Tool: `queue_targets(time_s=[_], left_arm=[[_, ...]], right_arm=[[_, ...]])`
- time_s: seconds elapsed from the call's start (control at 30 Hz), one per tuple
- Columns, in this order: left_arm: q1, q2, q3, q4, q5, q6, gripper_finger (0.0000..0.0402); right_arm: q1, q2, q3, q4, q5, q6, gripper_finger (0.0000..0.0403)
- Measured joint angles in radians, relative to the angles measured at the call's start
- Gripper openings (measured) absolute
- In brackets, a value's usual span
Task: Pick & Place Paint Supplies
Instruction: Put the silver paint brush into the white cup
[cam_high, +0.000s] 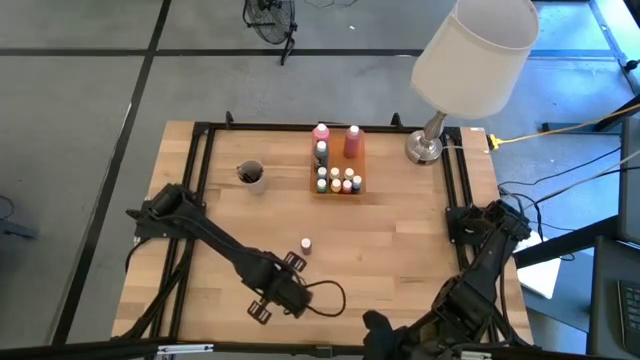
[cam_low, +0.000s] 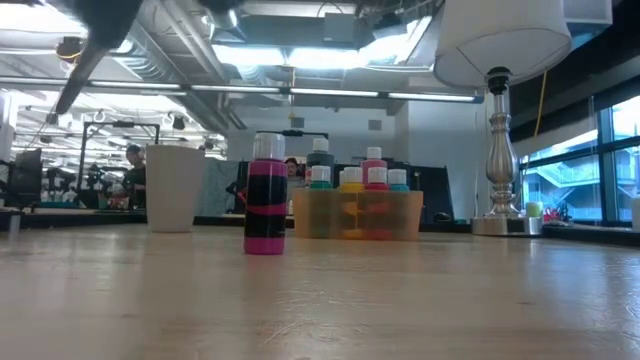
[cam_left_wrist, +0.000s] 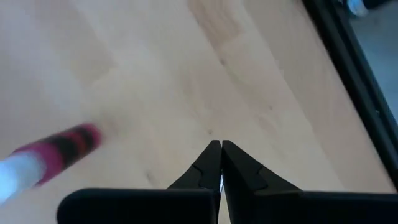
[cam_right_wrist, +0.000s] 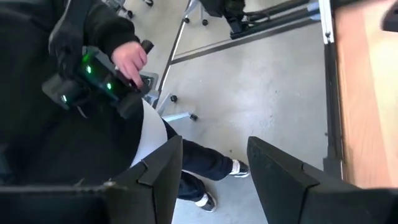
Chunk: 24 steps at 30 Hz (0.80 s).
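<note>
A small pink bottle (cam_high: 306, 245) with a white cap stands upright on its base on the bare wood, alone near the table's middle (cam_low: 265, 205). My left gripper (cam_left_wrist: 221, 149) hangs shut well above the table, a little to the near side of that bottle (cam_left_wrist: 50, 158), with nothing between its fingers. At the far middle an amber tray (cam_high: 337, 186) holds several small capped bottles and taller pink and dark ones. Left of it a white cup (cam_high: 250, 175) holds dark brushes. My right gripper (cam_right_wrist: 211, 168) stands open beyond the table's near right edge, over the floor.
A lamp with a white shade (cam_high: 470, 50) and a metal base (cam_high: 425, 148) stands at the far right corner. A black frame (cam_high: 200, 160) runs along the table's sides. A person holding a controller (cam_right_wrist: 99, 74) stands off the near edge. Bare wood (cam_high: 400, 240) lies between tray and arms.
</note>
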Motion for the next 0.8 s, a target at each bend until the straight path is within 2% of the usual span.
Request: queue_targets(time_s=[0.2, 0.33, 0.57, 0.8], left_arm=[[0.0, -0.106, 0.001, -0.006, -0.076, -0.15, 0.0002], [-0.008, -0.203, 0.001, -0.004, -0.182, -0.261, 0.0002], [-0.047, -0.393, 0.001, 0.045, -0.531, -0.424, 0.0002], [-0.1, -0.524, 0.003, 0.128, -0.877, -0.438, 0.0002]], right_arm=[[0.02, 0.0, 0.001, 0.004, 0.002, -0.08, 0.0176], [0.038, 0.0, 0.001, 0.036, 0.003, -0.163, 0.0163], [0.082, 0.0, 0.002, 0.107, 0.003, -0.315, 0.0137], [0.115, 0.0, 0.002, 0.084, 0.003, -0.322, 0.0128]])
